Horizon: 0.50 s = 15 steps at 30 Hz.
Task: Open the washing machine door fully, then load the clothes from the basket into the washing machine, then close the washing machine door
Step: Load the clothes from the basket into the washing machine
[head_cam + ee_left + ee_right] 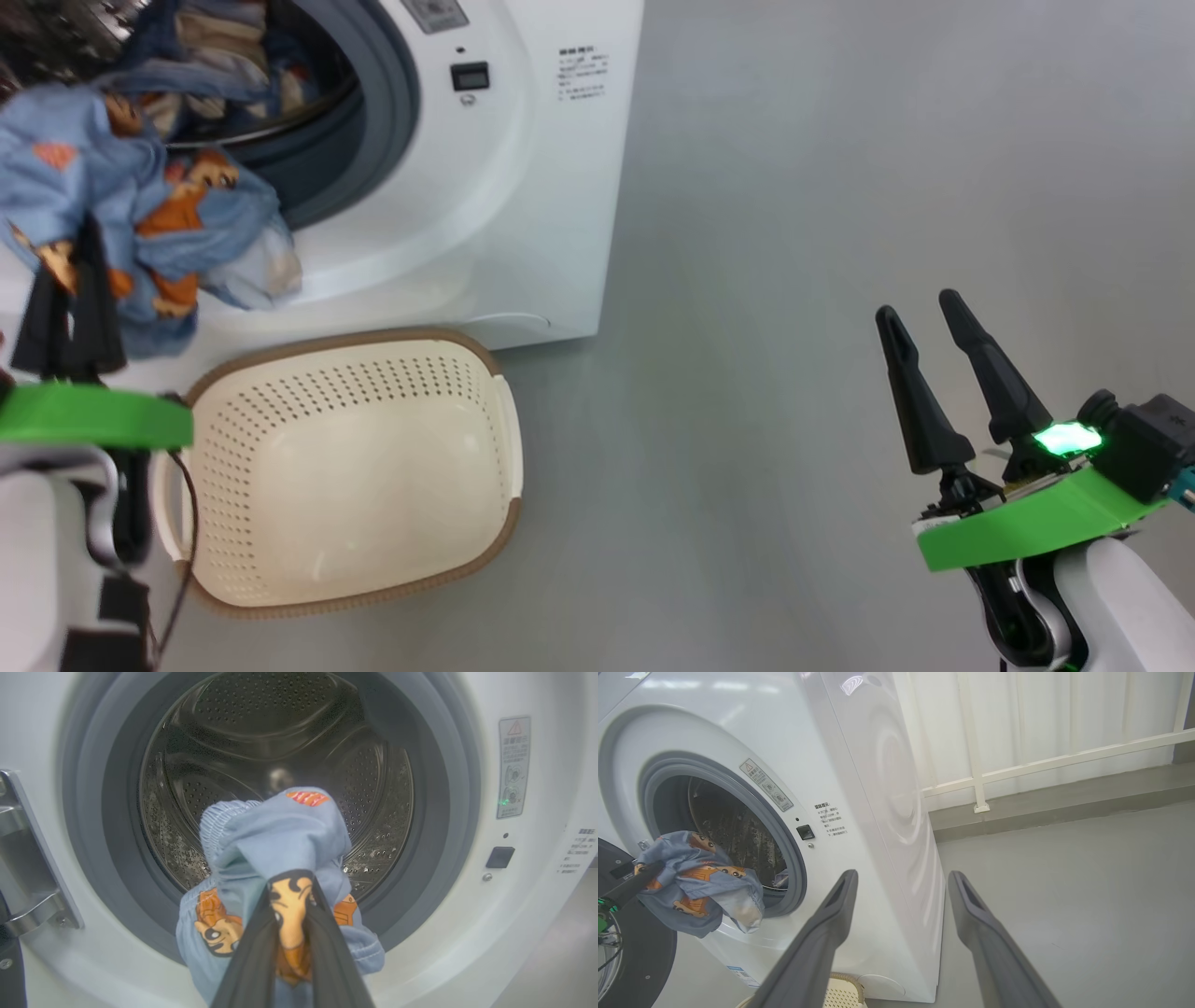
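the left gripper (pixel 289 891) is clamped on a bundle of the clothes (pixel 275 835), its fingers pinched together on the printed fabric. it holds the bundle just in front of the lower rim of the washing machine (pixel 523 187) opening. the cloth droops before the grey gasket (pixel 434 826), with the steel drum (pixel 280 732) wide open behind it. the washing machine door (pixel 640 952) stands swung out at the machine's left edge. the basket (pixel 373 338) sits on the floor (pixel 840 187) just beside the machine's front bottom edge. the right gripper (pixel 920 308), fingers spread apart, hangs over bare floor well right of the machine's corner.
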Tool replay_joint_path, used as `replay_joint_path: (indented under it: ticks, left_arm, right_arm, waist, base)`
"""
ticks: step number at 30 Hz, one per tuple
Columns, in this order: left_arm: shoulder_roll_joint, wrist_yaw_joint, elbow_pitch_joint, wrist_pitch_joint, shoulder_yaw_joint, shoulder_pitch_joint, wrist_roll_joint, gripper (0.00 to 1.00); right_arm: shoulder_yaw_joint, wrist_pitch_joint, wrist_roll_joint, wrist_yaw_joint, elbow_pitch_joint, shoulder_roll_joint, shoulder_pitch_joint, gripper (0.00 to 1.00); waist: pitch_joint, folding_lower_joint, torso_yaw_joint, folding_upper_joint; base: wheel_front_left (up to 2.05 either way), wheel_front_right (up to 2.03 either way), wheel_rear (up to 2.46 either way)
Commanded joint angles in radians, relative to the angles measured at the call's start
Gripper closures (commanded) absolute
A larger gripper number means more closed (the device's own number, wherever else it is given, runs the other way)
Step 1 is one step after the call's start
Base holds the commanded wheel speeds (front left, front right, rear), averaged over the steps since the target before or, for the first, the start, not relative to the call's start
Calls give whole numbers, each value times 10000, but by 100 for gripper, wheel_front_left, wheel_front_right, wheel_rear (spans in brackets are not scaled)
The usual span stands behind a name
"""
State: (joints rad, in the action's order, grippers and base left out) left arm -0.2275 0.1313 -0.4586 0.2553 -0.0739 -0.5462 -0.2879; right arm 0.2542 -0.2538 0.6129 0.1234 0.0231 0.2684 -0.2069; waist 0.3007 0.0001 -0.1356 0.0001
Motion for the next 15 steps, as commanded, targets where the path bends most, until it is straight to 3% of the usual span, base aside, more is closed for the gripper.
replay_joint_path:
  ticks: [1, 15]
  left_arm:
    - [-493, -6, 15, 65, -197, -452, 11, 100]
    - [-1450, -6, -2672, 65, 285, -3610, 124, 100]
  right_arm:
    - [173, -80, -131, 73, -242, 45, -192, 0]
    - [385, -80, -162, 73, -230, -304, -843, 0]
  waist:
    - [282, -1, -195, -1]
    - [1382, -1, -820, -1]
  base:
    - [0, 0, 0]
    - [0, 0, 0]
